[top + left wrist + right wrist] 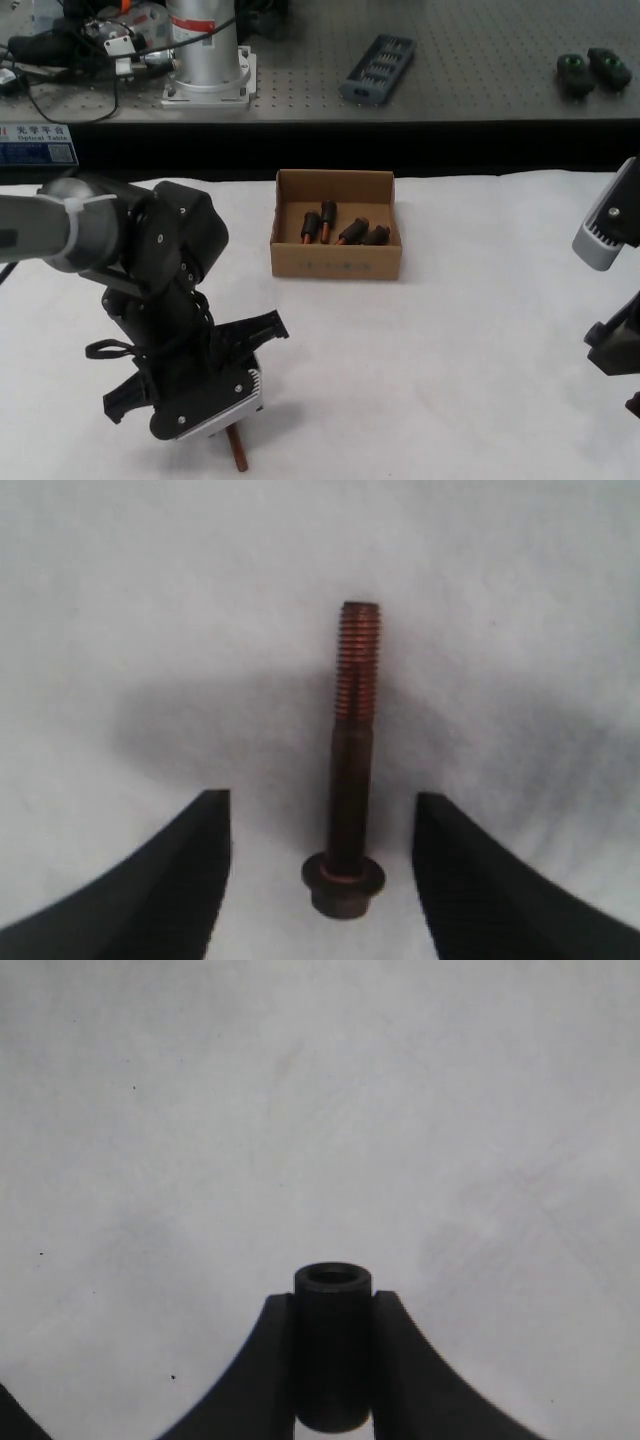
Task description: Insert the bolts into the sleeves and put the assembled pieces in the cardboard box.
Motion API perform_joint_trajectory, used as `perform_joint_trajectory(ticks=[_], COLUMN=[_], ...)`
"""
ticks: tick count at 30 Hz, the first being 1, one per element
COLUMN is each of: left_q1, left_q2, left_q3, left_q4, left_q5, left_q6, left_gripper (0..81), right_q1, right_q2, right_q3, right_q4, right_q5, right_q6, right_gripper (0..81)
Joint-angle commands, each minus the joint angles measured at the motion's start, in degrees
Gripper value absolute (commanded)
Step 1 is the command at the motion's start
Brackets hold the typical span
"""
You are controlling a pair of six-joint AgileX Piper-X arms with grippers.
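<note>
- The left gripper (322,810) hovered low over the white cloth (150,600), its jaws spread wide and holding nothing.
- A copper-coloured bolt (352,750) lay flat on the cloth in the gap between the two fingers (190,880), touching neither.
- The bolt's flanged head sat between the fingers, a little nearer one of them, and its threaded end pointed out past the fingertips.
- In the high view, the bolt lay on the near part of the cloth, just under the left gripper and well apart from the cardboard box (335,262).
- The right gripper (333,1305) was clamped narrowly on a black sleeve (333,1350). The sleeve lay along the fingers, with its open end just past their tips.
- The cardboard box sat farther back on the cloth with four assembled pieces (338,228) lying side by side inside.
</note>
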Motion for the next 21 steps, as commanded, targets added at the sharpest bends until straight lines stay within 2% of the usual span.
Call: perform_joint_trajectory(ticks=[1,6,11,17,21], left_q1=[0.1,-0.1,-0.4,-1.7,-2.4], left_q2=[0.1,-0.1,-2.4,-10.4,-14.3], left_q3=[0.1,0.1,0.0,-0.1,-0.1], left_q4=[1.1,2.3,4.9,8.2,9.0], left_q5=[0.8,0.7,-2.6,0.2,4.5], left_q6=[-4.6,-13.2,-34.4,-73.7,-105.7], left_gripper=[46.4,46.5,46.5,46.5,46.5], right_q1=[-0.3,-0.3,-0.3,-0.3,-0.3], right_q2=[-0.9,-0.9,-0.9,-0.9,-0.9], right_q3=[-0.2,-0.2,-0.2,-0.2,-0.2], right_q4=[-0.5,-0.2,0.7,2.7,5.2], right_q5=[-0.8,-0.8,-0.8,-0.8,-0.8], right_q6=[0.1,0.1,0.1,2.8,3.9], right_gripper=[2.6,2.6,2.6,2.6,2.6])
